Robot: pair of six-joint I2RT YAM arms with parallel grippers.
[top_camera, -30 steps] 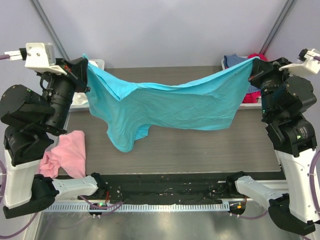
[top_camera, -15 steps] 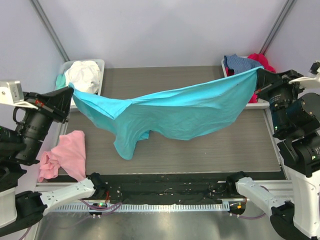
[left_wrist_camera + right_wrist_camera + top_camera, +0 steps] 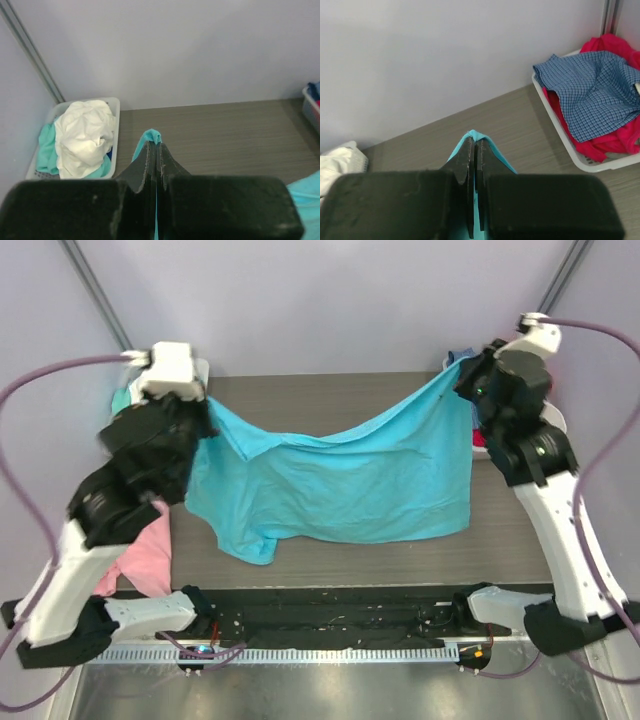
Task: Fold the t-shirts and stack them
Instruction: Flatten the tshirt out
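A bright turquoise t-shirt point(image 3: 340, 480) hangs spread between both arms above the table, sagging in the middle, its lower edge toward the near side. My left gripper point(image 3: 205, 418) is shut on its upper left corner; in the left wrist view a turquoise tip point(image 3: 151, 134) pokes out past the shut gripper point(image 3: 155, 146). My right gripper point(image 3: 463, 377) is shut on the upper right corner, where the cloth point(image 3: 476, 134) wraps the tip of the shut gripper point(image 3: 475, 142). A pink t-shirt point(image 3: 140, 555) lies crumpled at the near left, partly behind the left arm.
A pale tray point(image 3: 116, 107) at the back left holds a white tee point(image 3: 85, 130) and a mint one point(image 3: 46, 150). A tray point(image 3: 570, 152) at the back right holds a blue checked garment point(image 3: 590, 90) over a red one point(image 3: 610, 142). A wall stands close behind.
Both arms have swung inward, carrying the turquoise t-shirt with them. It now hangs flatter and narrower. Both grips stay shut.
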